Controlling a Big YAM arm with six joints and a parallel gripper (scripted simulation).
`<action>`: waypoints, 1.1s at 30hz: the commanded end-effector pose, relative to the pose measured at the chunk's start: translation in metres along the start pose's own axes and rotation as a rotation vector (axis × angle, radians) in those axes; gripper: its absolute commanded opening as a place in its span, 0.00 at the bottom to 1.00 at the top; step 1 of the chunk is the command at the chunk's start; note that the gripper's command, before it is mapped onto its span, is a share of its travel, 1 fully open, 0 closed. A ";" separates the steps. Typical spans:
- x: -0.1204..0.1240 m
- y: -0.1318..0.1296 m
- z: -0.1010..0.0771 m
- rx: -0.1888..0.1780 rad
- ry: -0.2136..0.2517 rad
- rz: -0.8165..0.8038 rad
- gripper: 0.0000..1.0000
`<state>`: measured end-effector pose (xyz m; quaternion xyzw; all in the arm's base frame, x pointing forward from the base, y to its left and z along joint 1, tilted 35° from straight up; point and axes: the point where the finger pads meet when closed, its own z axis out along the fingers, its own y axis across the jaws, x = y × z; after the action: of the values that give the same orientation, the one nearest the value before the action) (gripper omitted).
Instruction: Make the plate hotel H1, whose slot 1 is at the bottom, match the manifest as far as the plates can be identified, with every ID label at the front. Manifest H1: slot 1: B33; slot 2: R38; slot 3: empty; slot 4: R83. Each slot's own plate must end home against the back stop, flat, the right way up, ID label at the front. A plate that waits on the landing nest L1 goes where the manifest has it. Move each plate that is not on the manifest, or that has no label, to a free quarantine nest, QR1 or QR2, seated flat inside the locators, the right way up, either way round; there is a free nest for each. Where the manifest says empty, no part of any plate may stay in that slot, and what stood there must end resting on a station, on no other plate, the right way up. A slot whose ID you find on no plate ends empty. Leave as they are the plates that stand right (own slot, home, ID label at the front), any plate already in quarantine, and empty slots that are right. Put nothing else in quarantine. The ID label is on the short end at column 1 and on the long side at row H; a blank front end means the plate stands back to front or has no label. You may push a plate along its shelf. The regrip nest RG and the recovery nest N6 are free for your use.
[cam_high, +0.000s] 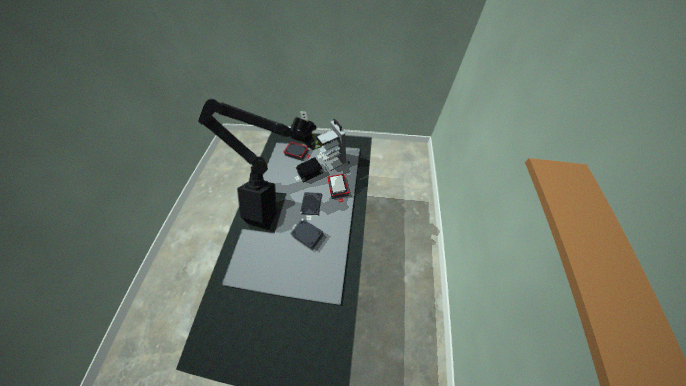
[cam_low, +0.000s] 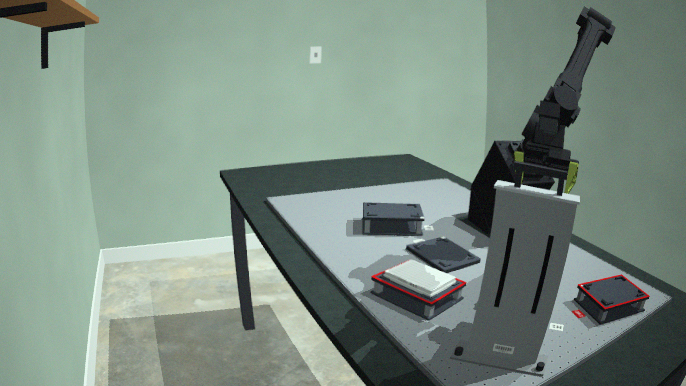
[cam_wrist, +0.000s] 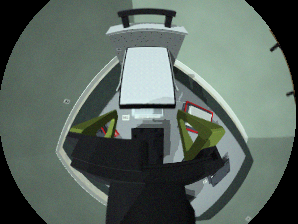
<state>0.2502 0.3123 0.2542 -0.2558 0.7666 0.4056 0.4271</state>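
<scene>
Surface: your plate hotel (cam_low: 530, 240) stands by its far corner.
Gripper (cam_low: 545, 176): wide open, empty, in front of hotel.
Progress: one white plate (cam_low: 419, 278) quarantined; slots unchecked.

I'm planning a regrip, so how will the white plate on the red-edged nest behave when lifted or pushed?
The flat white rectangular plate looks rigid, so it should probably lift without flexing. It is low and wide, so tipping or rolling seems unlikely. It lies skewed on the red-edged nest, perhaps not seated, so a push might slide it. The open gripper holds nothing.
</scene>
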 end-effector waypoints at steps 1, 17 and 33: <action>-0.043 0.006 0.002 -0.011 -0.079 -0.028 1.00; -0.037 0.007 0.011 -0.012 -0.051 -0.016 1.00; -0.037 0.007 0.011 -0.012 -0.051 -0.016 0.86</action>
<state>0.2625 0.3237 0.2615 -0.2556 0.7666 0.4057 0.4271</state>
